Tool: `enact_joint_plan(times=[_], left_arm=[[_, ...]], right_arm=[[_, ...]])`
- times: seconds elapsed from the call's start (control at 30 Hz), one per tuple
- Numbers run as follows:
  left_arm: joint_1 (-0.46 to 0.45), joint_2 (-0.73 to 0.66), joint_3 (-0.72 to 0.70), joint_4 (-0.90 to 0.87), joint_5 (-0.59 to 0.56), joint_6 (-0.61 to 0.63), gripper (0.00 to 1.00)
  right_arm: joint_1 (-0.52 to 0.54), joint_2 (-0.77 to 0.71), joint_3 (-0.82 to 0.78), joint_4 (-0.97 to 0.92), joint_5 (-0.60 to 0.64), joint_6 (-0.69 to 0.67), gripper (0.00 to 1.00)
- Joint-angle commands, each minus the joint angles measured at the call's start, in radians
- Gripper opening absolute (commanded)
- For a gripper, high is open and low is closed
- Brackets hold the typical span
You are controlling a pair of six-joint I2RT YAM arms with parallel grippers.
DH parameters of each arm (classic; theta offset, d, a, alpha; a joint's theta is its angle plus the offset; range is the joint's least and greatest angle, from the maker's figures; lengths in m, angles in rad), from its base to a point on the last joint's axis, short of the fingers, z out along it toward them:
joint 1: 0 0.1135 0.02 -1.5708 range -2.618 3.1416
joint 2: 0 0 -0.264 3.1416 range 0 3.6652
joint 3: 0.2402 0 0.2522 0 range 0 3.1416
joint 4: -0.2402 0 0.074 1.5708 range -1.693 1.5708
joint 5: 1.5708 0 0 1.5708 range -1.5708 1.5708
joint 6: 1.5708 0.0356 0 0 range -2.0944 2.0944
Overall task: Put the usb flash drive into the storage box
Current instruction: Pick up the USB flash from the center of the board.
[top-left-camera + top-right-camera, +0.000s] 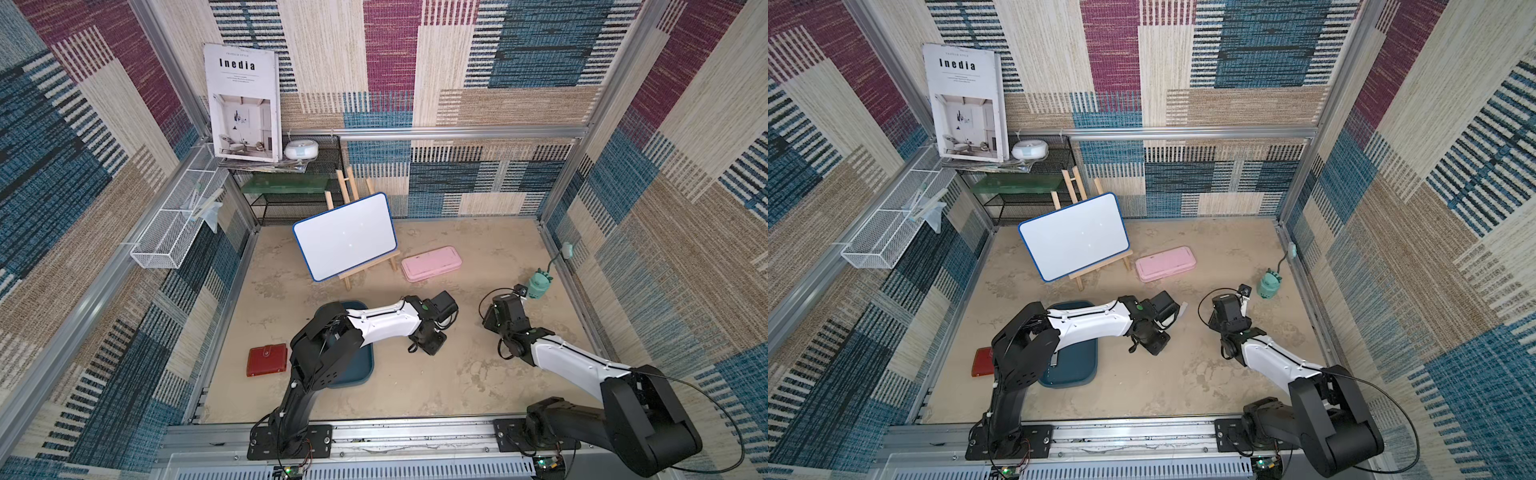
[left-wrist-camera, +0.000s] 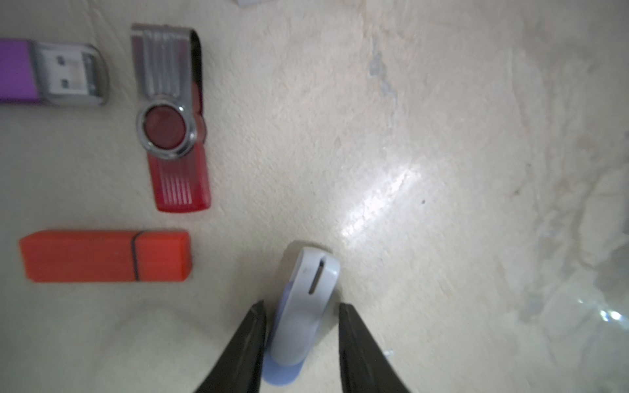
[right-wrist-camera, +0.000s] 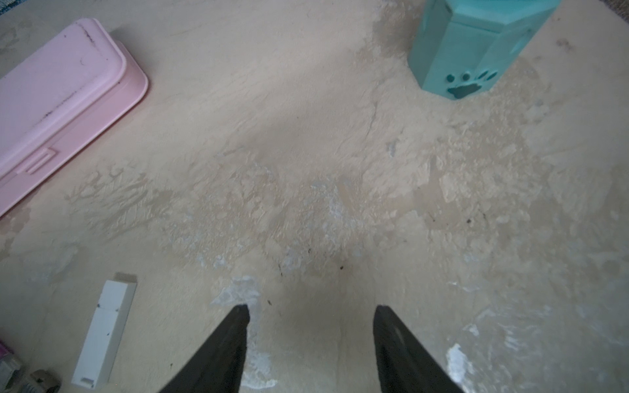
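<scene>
- Here, the left gripper [image 2: 301, 303] straddles the pale grey flash drive [image 2: 303, 316] — jaws apart, one finger close against it and a gap showing at the other.
- That drive lies flat on the beige table [image 2: 442, 136], outside the storage box [image 1: 353, 374] and off the box's right side.
- A red swivel drive [image 2: 173, 136], an orange capped drive [image 2: 105, 257] and a purple drive [image 2: 20, 73] lie on the table, likewise outside the box.
- The right gripper [image 3: 312, 308] hangs further right of the box — jaws wide, nothing between them.
- A pink case [image 3: 58, 102] lies beyond the box, well apart.
</scene>
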Motion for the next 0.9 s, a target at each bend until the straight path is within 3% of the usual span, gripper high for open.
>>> enact_joint_plan(times=[0.0, 0.23, 0.47, 0.67, 0.87], left_arm=[[-0.011, 0.04, -0.011, -0.157, -0.069, -0.019, 0.37], [-0.028, 0.065, 0.002, -0.157, -0.084, -0.027, 0.24], [-0.028, -0.006, 0.009, -0.161, -0.041, -0.041, 0.13], [-0.028, -0.167, 0.011, -0.184, -0.037, -0.089, 0.08], [-0.026, -0.425, -0.06, -0.251, -0.17, -0.202, 0.04]], right_arm=[[0.0, 0.005, 0.011, -0.005, -0.003, -0.006, 0.63], [0.0, 0.007, 0.013, -0.007, -0.004, -0.008, 0.63], [0.0, 0.01, 0.016, -0.006, -0.007, -0.009, 0.63], [0.0, 0.01, 0.017, -0.006, -0.009, -0.01, 0.64], [0.0, 0.014, 0.019, -0.004, -0.014, -0.012, 0.64]])
